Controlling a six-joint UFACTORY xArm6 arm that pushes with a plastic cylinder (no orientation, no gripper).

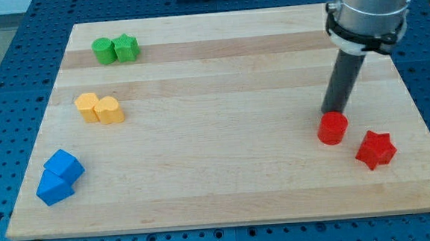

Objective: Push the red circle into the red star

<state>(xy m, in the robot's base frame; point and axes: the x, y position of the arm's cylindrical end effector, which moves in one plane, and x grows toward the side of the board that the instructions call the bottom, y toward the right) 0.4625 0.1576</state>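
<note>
While on wooden board [218, 172], blocks.

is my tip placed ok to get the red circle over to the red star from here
Probably yes. My tip sits right at the red circle's upper edge, seemingly touching it. The red star lies just to its lower right with bare board between them, though the tip may need to shift left first.
</note>
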